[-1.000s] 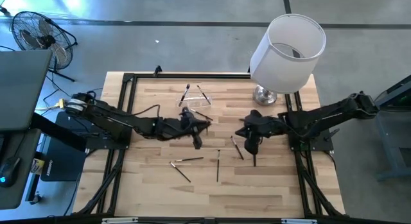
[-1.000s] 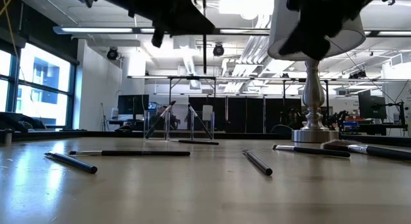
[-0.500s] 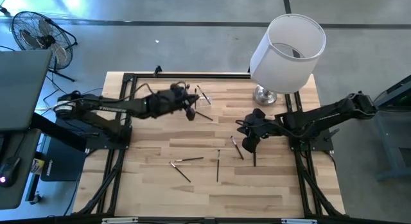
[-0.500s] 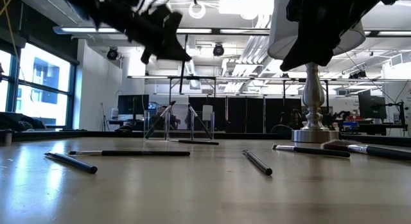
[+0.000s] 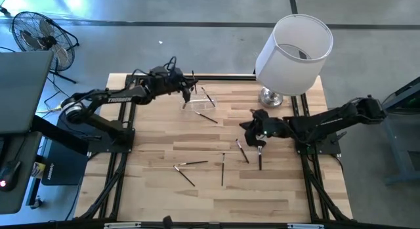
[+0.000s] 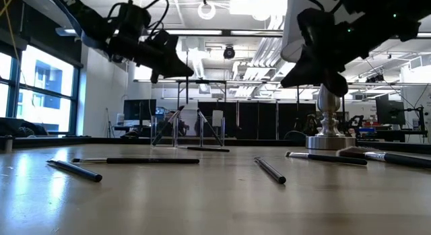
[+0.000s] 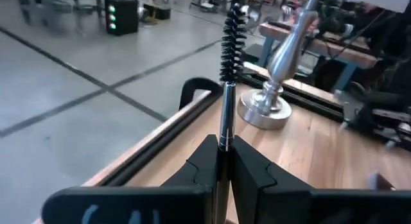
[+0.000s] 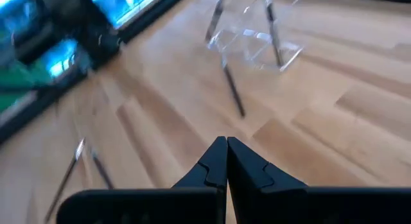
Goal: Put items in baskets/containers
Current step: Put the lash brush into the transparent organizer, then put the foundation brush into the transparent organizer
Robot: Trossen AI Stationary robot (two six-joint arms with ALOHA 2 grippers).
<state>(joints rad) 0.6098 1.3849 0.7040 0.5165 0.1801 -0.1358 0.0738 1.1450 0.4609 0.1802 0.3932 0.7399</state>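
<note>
My left gripper (image 5: 188,90) hangs over the table's far side, right beside the clear holder (image 5: 200,103), and is shut on a slim brush with a silver ferrule and a black spiral head (image 7: 231,31). The holder (image 8: 253,41) stands on the wood with a few brushes leaning inside it. My right gripper (image 5: 252,138) is shut on nothing, hovering right of centre above two loose brushes (image 5: 241,150). More brushes lie flat near the middle (image 5: 190,163) and one beside the holder (image 5: 207,117). My left gripper pinches the brush between its two fingertips (image 7: 205,163), on the handle just behind the silver ferrule (image 7: 225,118). The ferrule and spiral head stick out past the fingers. The brush is lifted clear of the table.
A big white lampshade (image 5: 293,45) on a silver base (image 5: 270,96) stands at the far right corner, close behind my right arm. A black frame rail (image 5: 197,76) runs along the far edge. Loose brushes (image 6: 135,160) are scattered across the middle.
My left gripper has carried the brush from the middle of the table toward the far edge, and now sits beside the holder. My right gripper has come down a little over the brushes right of centre.
</note>
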